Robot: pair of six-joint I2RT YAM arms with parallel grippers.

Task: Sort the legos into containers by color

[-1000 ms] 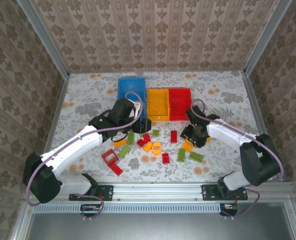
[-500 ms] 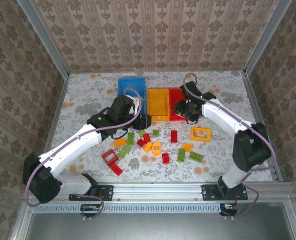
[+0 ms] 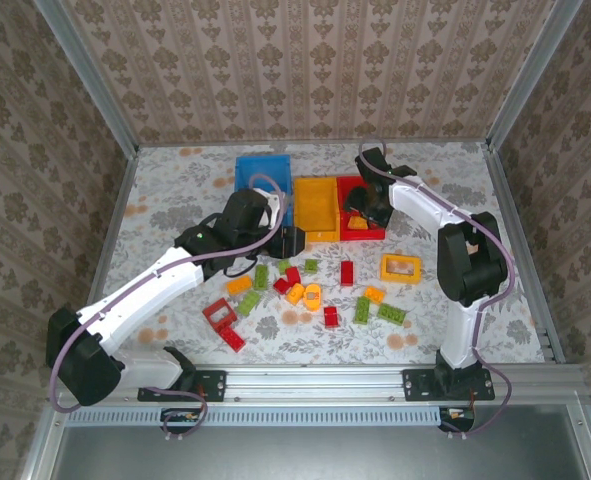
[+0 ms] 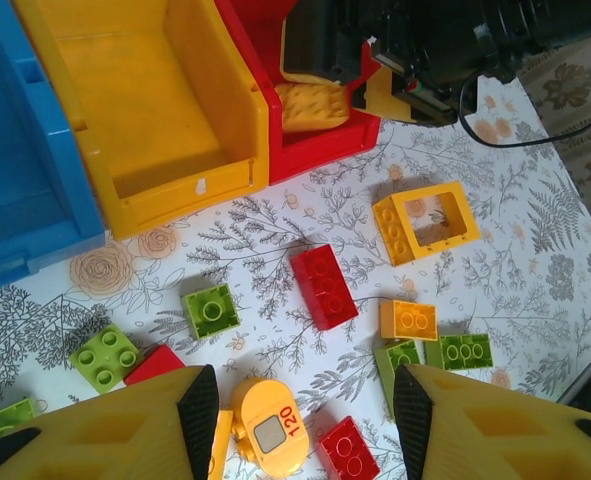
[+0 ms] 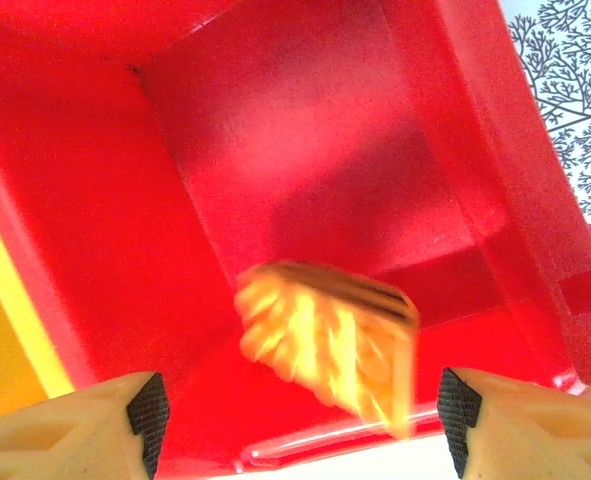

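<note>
Hovering with fingers spread over the glossy red bin (image 5: pixel 305 130), the right end effector (image 5: pixel 301 410) frames a studded orange brick (image 5: pixel 320 340)

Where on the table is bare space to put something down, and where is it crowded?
Free: the table left of the blue bin, and right of the red bin beyond the yellow frame brick. Crowded: the scattered legos in front of the bins.
</note>
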